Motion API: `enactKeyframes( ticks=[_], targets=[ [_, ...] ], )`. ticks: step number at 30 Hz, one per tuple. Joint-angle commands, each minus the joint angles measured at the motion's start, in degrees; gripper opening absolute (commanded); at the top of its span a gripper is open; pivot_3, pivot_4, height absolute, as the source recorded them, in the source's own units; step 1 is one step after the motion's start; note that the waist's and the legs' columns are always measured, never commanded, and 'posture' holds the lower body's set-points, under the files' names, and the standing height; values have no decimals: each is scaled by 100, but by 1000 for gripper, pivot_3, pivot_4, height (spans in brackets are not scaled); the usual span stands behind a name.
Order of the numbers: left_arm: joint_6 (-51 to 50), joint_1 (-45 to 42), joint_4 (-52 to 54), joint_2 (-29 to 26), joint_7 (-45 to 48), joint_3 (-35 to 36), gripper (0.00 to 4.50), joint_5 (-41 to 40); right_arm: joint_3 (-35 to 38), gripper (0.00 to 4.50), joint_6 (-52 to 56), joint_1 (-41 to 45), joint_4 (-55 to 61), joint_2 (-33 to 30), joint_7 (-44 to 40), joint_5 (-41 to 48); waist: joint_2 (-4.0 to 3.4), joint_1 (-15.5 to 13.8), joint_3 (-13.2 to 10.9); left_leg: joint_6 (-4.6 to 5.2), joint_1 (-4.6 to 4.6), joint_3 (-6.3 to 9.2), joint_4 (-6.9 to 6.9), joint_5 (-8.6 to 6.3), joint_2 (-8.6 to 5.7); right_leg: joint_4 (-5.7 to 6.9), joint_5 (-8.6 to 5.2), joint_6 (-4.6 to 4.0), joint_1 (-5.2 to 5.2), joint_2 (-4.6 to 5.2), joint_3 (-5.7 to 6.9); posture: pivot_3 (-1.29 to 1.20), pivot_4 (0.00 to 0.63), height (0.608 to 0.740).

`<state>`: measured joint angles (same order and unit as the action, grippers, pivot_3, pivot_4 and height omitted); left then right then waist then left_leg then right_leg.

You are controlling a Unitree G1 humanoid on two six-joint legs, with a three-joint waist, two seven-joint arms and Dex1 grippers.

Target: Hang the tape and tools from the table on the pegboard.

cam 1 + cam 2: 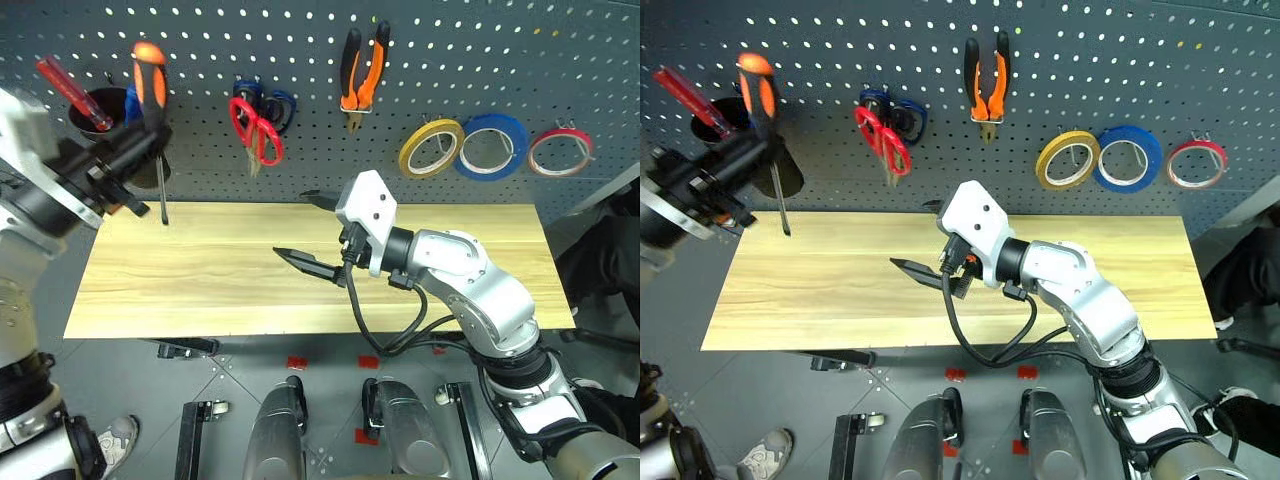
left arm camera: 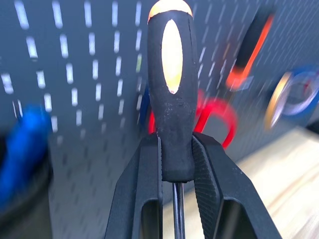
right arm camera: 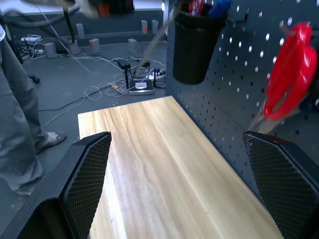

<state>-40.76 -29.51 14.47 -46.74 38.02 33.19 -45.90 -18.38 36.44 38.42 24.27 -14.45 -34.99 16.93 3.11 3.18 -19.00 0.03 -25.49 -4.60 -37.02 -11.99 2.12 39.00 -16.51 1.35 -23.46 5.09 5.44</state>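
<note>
Left gripper (image 1: 140,150) clamps the screwdriver (image 1: 151,95) beside the pegboard's (image 1: 450,60) black cup (image 1: 100,115); right gripper (image 1: 318,232) hangs wide above the desk (image 1: 200,280). The low grip risks the shaft swinging past the cup.

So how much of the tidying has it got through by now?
Most of it. The yellow tape, the red-handled scissors and the pliers already hang on the pegboard. The left gripper is shut on the screwdriver, held up near the black cup. The right gripper is open and holds nothing. Only the screwdriver is left; the table is bare.
</note>
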Motion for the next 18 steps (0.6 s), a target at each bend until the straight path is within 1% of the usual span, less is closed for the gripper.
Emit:
enactKeyframes(
  ticks=[1,3,4,9,12,14,18],
  targets=[
    [286,-681,-256,-214,-421,203,520,26,106,4500,-265,244,15,107,-31,4,17,-12,20,-3,0,3,0,4,0,3,2,-1,0,-1,-1,-106,192,740],
    [847,-1034,-638,-350,-572,-136,520,703,119,4500,-274,402,-96,195,16,2,24,-13,72,-7,0,10,1,11,2,4,8,-8,0,-8,0,-108,189,740],
    [1102,-1159,-823,-333,-617,-306,520,970,112,4500,-263,467,-138,240,29,0,21,-12,96,-7,0,9,2,11,3,4,8,-8,0,-10,2,-108,189,740],
    [2410,-1438,-1730,-40,-765,-964,520,2045,-14,4500,-108,704,-390,441,135,-86,28,-8,177,-7,5,-4,3,11,1,1,8,-8,0,-11,6,-130,194,740],
    [3185,-1520,-2195,136,-1048,-1120,520,2602,126,4500,159,936,-555,733,518,-135,31,-5,179,-7,4,-5,0,12,4,4,9,-9,-1,-12,6,-130,194,740],
    [3578,-1589,-2461,259,-1254,-1158,520,2845,253,4500,368,1074,-638,866,761,-154,33,5,181,-7,2,-7,-1,12,7,6,9,-10,-6,-12,6,-130,194,740],
    [4113,-1826,-2789,494,-1510,-1279,520,3122,368,4500,674,1322,-562,901,900,-121,32,1,190,-7,2,-7,-1,12,9,7,10,-11,-6,-14,9,-137,193,740]
  ],
)
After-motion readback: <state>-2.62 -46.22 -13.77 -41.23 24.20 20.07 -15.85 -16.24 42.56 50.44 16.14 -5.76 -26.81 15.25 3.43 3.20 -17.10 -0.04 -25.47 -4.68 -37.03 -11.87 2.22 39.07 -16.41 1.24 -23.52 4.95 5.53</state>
